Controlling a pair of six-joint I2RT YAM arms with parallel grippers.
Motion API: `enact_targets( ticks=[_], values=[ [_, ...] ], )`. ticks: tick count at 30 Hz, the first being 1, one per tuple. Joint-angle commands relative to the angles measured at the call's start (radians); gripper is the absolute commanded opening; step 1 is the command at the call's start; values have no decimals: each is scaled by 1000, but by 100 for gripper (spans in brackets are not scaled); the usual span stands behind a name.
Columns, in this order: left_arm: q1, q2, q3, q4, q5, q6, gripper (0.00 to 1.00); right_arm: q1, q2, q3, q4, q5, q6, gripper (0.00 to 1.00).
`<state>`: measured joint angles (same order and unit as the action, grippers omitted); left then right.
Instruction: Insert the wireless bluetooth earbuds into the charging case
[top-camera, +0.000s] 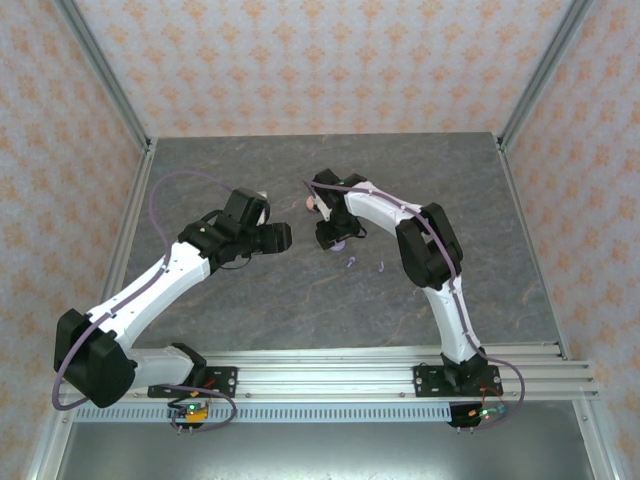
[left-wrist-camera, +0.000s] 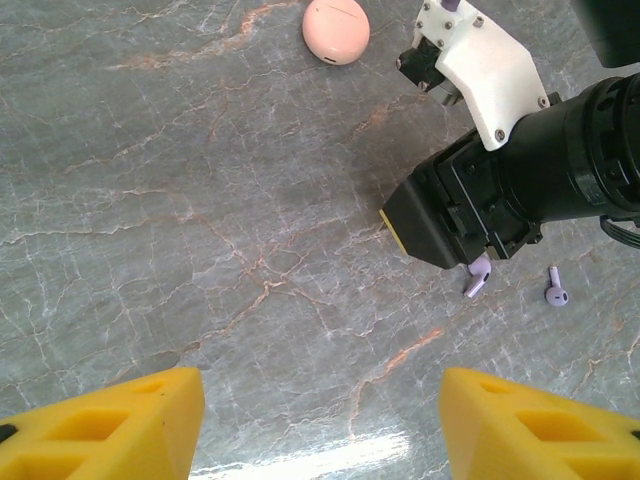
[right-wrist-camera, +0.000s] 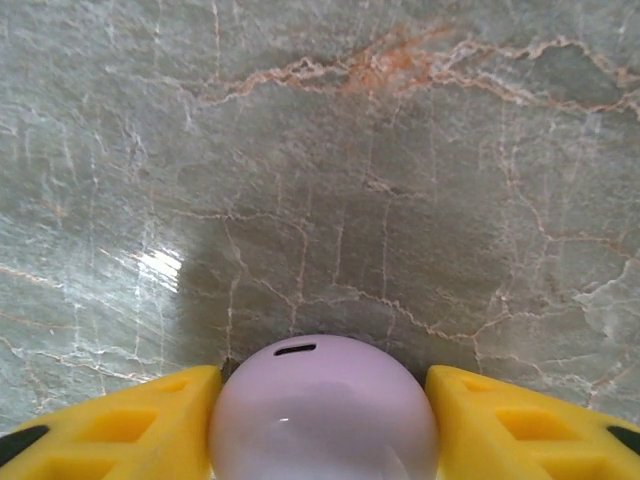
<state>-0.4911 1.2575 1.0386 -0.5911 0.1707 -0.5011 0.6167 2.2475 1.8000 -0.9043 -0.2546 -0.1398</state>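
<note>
- Nearest the arms' edge of the tabletop, right of its middle, a lilac earbud lies on the bare stone. It is just beside the underside of the right gripper's black body and outside any case.
- A second lilac earbud lies near the first, a little further toward the right edge. It is apart from the first earbud and touches nothing else.
- The left gripper hangs over the middle of the tabletop, left of the earbuds. Its yellow fingers are spread wide, with bare stone between them and nothing held.
- Facing it, close on its right, the right gripper is down at the surface around a round lilac case. One yellow finger is against each side of the dome, and they are opening to let go of the case.
- The lilac case sits on the stone with its lid closed and a small dark slot on its far side. From above it shows as a lilac patch under the gripper, just beyond the first earbud.
- Furthest off, toward the back edge, a round pink case sits closed and on its own. It is just beyond the right arm's wrist and well apart from both earbuds.
</note>
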Motion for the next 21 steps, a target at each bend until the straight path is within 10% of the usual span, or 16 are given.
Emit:
enact_targets(
  ticks=[1, 21],
  values=[
    [-7, 6, -10, -3, -18, -17, 64, 0, 8, 11, -47, 26, -11, 60],
    [-5, 406, 192, 114, 39, 38, 51, -130, -372, -356, 185, -136, 203, 64]
  ],
)
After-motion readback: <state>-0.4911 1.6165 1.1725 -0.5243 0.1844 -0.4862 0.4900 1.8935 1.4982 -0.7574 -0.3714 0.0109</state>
